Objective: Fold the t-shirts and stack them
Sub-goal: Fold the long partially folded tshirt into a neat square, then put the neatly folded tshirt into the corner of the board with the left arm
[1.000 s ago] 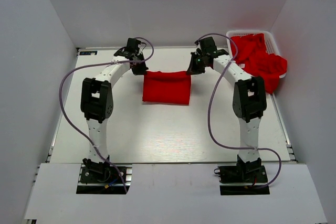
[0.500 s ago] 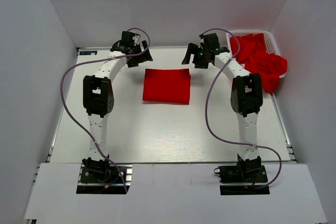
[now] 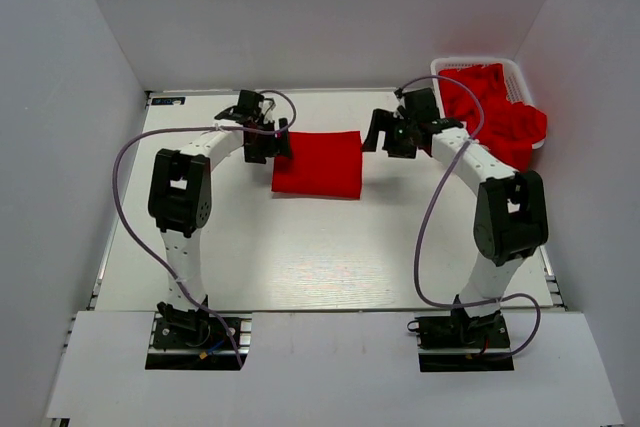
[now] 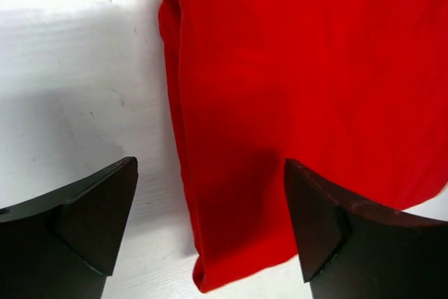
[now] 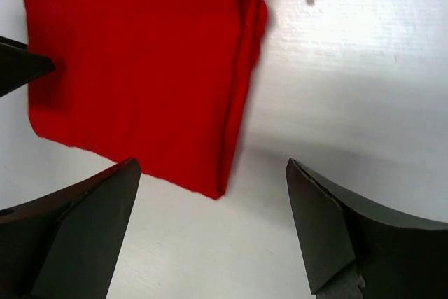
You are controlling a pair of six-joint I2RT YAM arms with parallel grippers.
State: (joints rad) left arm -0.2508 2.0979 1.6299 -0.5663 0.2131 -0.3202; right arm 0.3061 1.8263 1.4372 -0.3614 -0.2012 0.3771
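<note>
A folded t-shirt (image 3: pixel 317 163) is lying flat on the white tabletop (image 3: pixel 300 247), a little above the middle of the overhead frame, between the two arms. The left gripper (image 4: pixel 210 169) is hovering at the shirt's left edge with its jaws spread wide, grasping nothing. In its wrist view the thick folded edge is running down between the two dark fingers. The right gripper (image 5: pixel 211 166) is hanging just off the shirt's right edge, its jaws likewise wide apart and empty. Its wrist view is showing a corner of the shirt at the upper left and bare tabletop at the right. At the upper right of the overhead frame, a heap of t-shirts (image 3: pixel 495 112) is sitting in a white slotted basket (image 3: pixel 470 62), spilling over its lower rim.
</note>
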